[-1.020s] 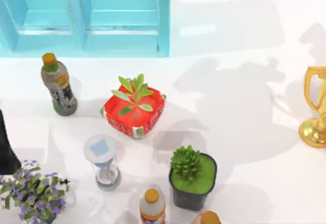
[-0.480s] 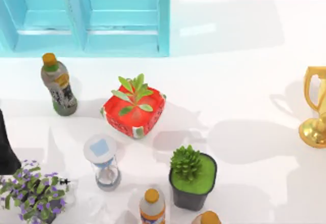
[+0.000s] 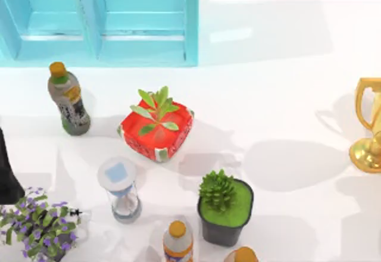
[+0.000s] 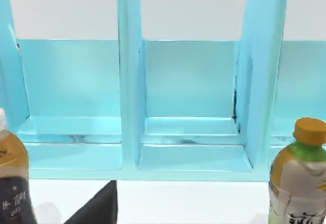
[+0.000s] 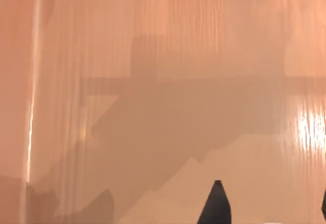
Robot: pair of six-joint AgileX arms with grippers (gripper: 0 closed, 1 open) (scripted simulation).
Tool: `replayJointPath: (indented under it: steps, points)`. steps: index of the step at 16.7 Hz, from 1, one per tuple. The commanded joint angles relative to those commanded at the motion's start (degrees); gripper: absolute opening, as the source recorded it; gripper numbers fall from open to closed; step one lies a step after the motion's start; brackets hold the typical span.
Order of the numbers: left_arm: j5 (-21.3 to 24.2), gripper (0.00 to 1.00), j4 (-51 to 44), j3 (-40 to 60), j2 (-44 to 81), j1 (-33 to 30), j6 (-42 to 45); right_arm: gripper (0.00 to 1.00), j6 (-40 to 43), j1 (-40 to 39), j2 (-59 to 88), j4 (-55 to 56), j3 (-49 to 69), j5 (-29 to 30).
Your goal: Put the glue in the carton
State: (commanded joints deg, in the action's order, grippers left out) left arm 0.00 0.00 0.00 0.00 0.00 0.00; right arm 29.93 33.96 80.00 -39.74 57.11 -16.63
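Shrinking, the arm shadow right of the red planter suggests a retreat; right gripper's fingers stand apart around something white, over a brown surface, perhaps the carton; glue's place I cannot tell; left arm parked far left of the planter.

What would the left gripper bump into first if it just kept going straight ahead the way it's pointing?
Probably the blue shelf unit: the left wrist view looks straight into its middle open compartment, between two bottles at the sides. Depth is hard to judge, so it may pass between them first.

Glossy gold trophy, smooth white table
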Motion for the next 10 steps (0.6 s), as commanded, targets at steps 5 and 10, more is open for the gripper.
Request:
replayJointPath:
  steps: [5, 10]
  points:
    - [0.00, 1.00, 0.00, 0.00, 0.00, 0.00, 0.00, 0.00, -0.89, -0.93, 3.02, 5.68, -2.30, 0.62]
    - [0.00, 1.00, 0.00, 0.00, 0.00, 0.00, 0.00, 0.00, -2.18, -1.96, 6.72, 13.46, -5.14, 1.18]
